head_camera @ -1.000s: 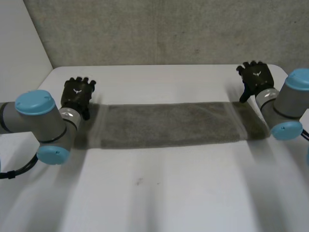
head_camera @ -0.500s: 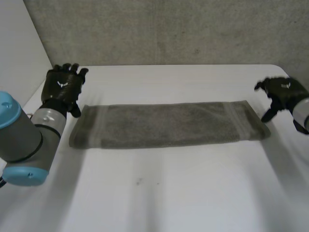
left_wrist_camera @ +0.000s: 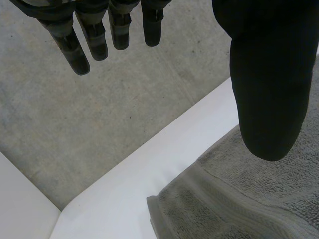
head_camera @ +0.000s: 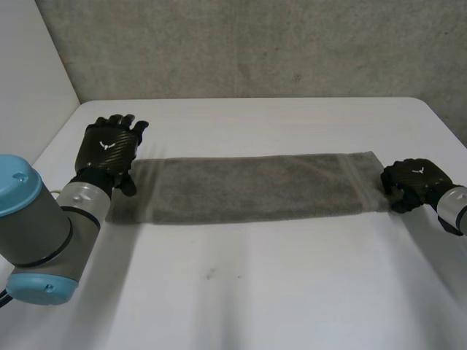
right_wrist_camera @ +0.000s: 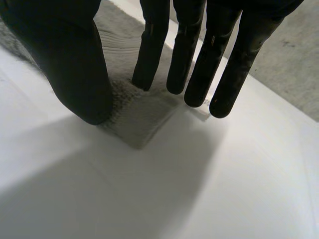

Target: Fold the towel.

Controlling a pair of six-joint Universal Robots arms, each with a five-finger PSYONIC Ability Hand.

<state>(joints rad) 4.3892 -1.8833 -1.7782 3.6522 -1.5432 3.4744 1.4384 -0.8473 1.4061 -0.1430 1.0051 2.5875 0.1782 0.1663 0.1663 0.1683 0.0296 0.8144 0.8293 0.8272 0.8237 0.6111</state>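
Grey towel (head_camera: 255, 187) lies flat across the white table (head_camera: 241, 292), unmoved. Left hand (head_camera: 109, 148) has shifted inward over its left far corner, fingers straight and spread. Right hand (head_camera: 412, 182) has come in onto the right end, with thumb and curled fingers resting there, apart.

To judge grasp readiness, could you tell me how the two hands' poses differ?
The left hand hovers over the towel's left end, apparently touching nothing; the right hand sits low with fingertips and thumb on the right end's corner. The left hand's fingers reach straight outward; the right hand's point down at the towel. The left is open and the right half closed, one at each end.
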